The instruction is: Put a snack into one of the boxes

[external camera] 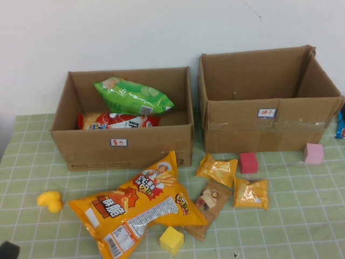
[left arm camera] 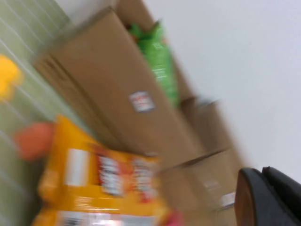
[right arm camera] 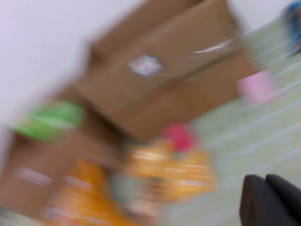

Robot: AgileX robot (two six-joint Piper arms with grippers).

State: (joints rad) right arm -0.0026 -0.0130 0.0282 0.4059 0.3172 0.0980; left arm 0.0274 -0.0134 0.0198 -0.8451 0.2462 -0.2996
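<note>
A large orange chip bag point(external camera: 140, 208) lies on the green checked cloth in front of the left cardboard box point(external camera: 124, 145). That box holds a green bag point(external camera: 133, 97) and a red-orange bag point(external camera: 118, 120). The right box point(external camera: 269, 129) shows nothing inside. Two small orange packets point(external camera: 216, 169) point(external camera: 251, 193) and a brown packet point(external camera: 207, 208) lie in front of it. My left gripper point(left arm camera: 265, 197) hangs above the cloth near the orange bag point(left arm camera: 103, 183). My right gripper point(right arm camera: 270, 200) hangs above the cloth near the small packets point(right arm camera: 174, 174).
A red cube point(external camera: 248, 162) and a pink cube point(external camera: 312, 153) stand by the right box. A yellow cube point(external camera: 171, 239) lies at the front. A yellow toy point(external camera: 50, 200) lies at the left. A blue item point(external camera: 340, 124) is at the right edge.
</note>
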